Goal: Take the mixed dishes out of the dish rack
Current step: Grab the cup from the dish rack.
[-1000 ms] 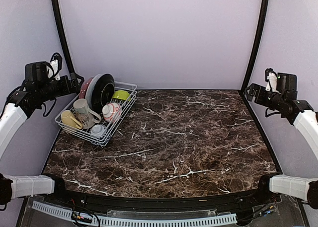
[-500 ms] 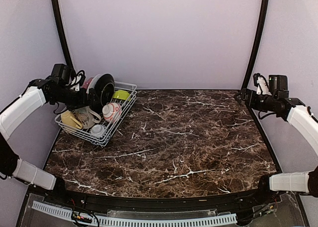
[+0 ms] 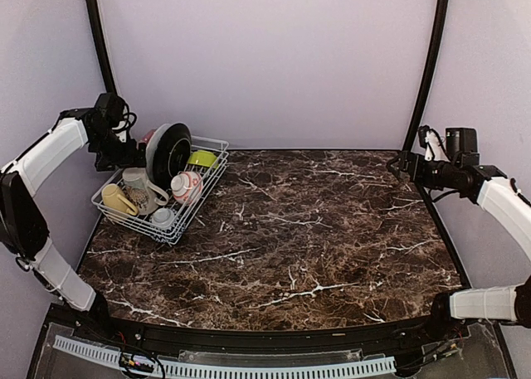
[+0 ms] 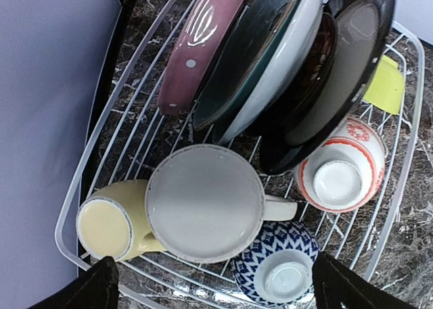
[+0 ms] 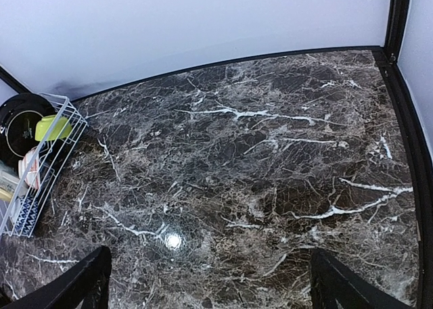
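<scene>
Over the last second the left arm has swung in from the wall and now hangs over the dish rack [image 3: 177, 237], which sits at the 10 o'clock corner of the table [image 3: 315, 230]. The left claw [image 4: 220, 283] is spread wide and holds nothing; it points down into the rack from above its 9 o'clock side. The right arm has come in and dropped a little at the table's 3 o'clock edge. The right claw [image 5: 213, 278] is also wide and empty, over bare marble and well apart from the rack.

None of the dishes has shifted, so nothing is unloaded yet. In the left wrist view the plates lean together at 12 o'clock:
- a pink dotted plate [image 4: 203, 38]
- a teal and white plate [image 4: 274, 49]
- a black plate [image 4: 348, 55]

The green bowl [image 4: 385, 86] shows behind them at 2 o'clock. An upturned cream mug [image 4: 203, 201] fills the middle, with a yellow mug [image 4: 105, 226] just beside it at 8 o'clock. A blue patterned bowl [image 4: 277, 268] lies at 5 o'clock and a red and white bowl [image 4: 342, 174] at 3 o'clock.

This looks like the approach for the first pick. The two mugs lie nearest the open fingers, so one of them is probably the first target, but which one cannot be told
</scene>
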You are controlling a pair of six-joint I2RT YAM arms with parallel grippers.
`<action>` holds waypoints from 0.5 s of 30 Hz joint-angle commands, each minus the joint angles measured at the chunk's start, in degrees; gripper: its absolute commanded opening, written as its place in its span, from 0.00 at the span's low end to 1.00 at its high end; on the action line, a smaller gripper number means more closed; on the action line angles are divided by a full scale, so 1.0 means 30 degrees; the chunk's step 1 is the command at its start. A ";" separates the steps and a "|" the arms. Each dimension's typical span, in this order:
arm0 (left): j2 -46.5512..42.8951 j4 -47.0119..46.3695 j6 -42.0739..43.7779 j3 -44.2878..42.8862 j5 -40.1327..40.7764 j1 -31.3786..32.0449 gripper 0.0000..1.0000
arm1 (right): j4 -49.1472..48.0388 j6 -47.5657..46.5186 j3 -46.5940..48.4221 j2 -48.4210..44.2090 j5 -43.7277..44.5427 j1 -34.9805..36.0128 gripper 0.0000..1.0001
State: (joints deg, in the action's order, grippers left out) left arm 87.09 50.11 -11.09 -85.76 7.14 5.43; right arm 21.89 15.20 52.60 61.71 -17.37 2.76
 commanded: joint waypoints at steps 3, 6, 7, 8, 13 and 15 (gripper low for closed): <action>0.3161 0.1782 0.0206 -0.2370 0.0740 -0.0234 0.99 | -0.0106 0.0150 -0.0502 -0.0698 -0.0331 0.0219 0.99; 0.4178 0.1709 0.0191 -0.2941 0.0819 -0.0349 0.99 | -0.0031 0.0191 -0.0697 -0.1025 -0.0172 0.0247 0.99; 0.4424 0.1560 0.0172 -0.2939 0.0794 -0.0362 0.99 | -0.0071 0.0245 -0.0751 -0.1095 -0.0171 0.0250 0.99; 0.4528 0.1482 0.0201 -0.2887 0.0804 -0.0372 0.99 | -0.0102 0.0314 -0.0820 -0.1097 -0.0149 0.0250 0.99; 0.4946 0.1064 0.0284 -0.2332 0.1370 -0.0384 0.96 | -0.0300 0.0612 -0.0842 -0.0684 -0.0285 0.0334 0.99; 0.4954 0.0789 0.0352 -0.2021 0.1342 -0.0387 0.95 | -0.0401 0.0714 -0.0770 -0.0423 -0.0397 0.0392 0.99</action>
State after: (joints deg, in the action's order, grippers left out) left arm 101.32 52.12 -10.66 -93.62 10.39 4.64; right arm 22.28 16.21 50.65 59.31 -17.87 3.31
